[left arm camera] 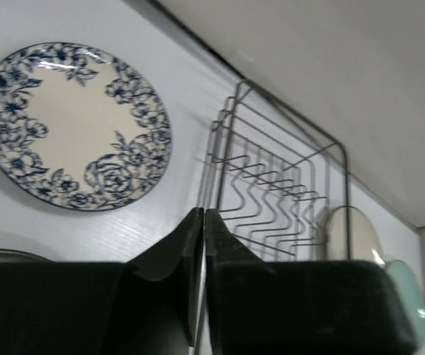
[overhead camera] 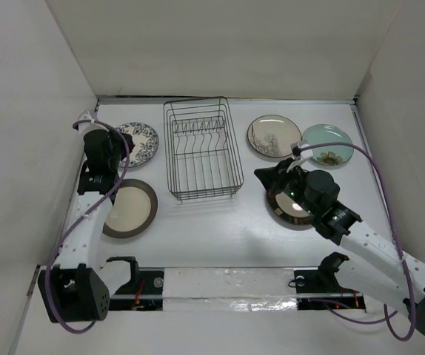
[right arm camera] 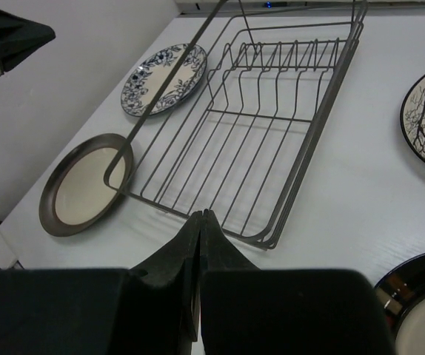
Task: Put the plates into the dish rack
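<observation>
The black wire dish rack (overhead camera: pixel 201 151) stands mid-table with nothing in it. The black-white patterned plate (overhead camera: pixel 137 143) and the beige brown-rimmed plate (overhead camera: pixel 129 208) lie left of it. The cream branch plate (overhead camera: pixel 273 136), the pale green plate (overhead camera: pixel 327 144) and the dark-rimmed plate (overhead camera: pixel 294 211) lie right of it. My left gripper (overhead camera: pixel 103 148) is shut and empty, above the patterned plate; its wrist view (left arm camera: pixel 203 213) faces the patterned plate (left arm camera: pixel 72 126) and the rack (left arm camera: pixel 272 185). My right gripper (overhead camera: pixel 263 174) is shut and empty over the dark-rimmed plate's far edge, pointing at the rack (right arm camera: pixel 272 126).
White walls close in the table on the left, back and right. The arm bases and a taped strip (overhead camera: pixel 227 281) run along the near edge. Purple cables loop off both arms.
</observation>
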Controlling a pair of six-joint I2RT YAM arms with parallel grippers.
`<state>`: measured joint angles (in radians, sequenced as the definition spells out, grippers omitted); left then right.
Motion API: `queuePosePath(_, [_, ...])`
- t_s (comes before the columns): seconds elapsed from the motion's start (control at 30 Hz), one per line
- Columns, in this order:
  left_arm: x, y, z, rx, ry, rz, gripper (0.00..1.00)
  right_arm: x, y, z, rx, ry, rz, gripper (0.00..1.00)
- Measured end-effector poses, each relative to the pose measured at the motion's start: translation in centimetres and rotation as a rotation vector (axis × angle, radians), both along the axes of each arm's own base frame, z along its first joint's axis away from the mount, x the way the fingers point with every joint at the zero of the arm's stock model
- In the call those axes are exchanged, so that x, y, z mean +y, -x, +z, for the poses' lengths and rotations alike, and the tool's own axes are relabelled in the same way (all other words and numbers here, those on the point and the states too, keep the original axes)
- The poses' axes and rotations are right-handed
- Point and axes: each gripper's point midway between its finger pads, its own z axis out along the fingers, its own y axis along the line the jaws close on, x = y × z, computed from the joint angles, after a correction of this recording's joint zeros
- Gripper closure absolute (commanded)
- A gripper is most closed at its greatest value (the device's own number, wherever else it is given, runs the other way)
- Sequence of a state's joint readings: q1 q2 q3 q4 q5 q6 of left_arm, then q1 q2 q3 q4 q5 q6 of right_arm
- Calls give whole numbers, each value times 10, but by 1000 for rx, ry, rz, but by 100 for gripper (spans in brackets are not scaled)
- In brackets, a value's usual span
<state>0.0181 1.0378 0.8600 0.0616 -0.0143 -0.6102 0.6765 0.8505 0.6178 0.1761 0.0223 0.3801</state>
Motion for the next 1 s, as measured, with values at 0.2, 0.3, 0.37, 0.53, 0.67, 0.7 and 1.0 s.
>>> queuePosePath(0.2, [50, -29, -44, 139, 33, 111, 52, -3, 5, -6, -1, -2, 5, 100])
queuePosePath(0.3, [85, -41, -76, 218, 82, 166, 44, -5, 8, -3, -10, -9, 4, 100])
queuePosePath(0.37, [103, -49, -103, 286, 113, 186, 44, -8, 11, 4, -25, -22, 4, 100])
queuePosePath(0.53, [116, -61, -158, 412, 156, 181, 44, -10, 13, 11, -43, -36, 3, 98])
queuePosePath(0.67, [114, -61, -176, 467, 155, 165, 44, -8, 11, 4, -27, -23, 3, 96])
queuePosePath(0.7, [115, -64, -178, 472, 150, 163, 44, -8, 11, 3, -23, -19, 4, 96])
queuePosePath(1.0, [122, -81, -203, 517, 150, 156, 47, -7, 9, -1, -15, -13, 3, 95])
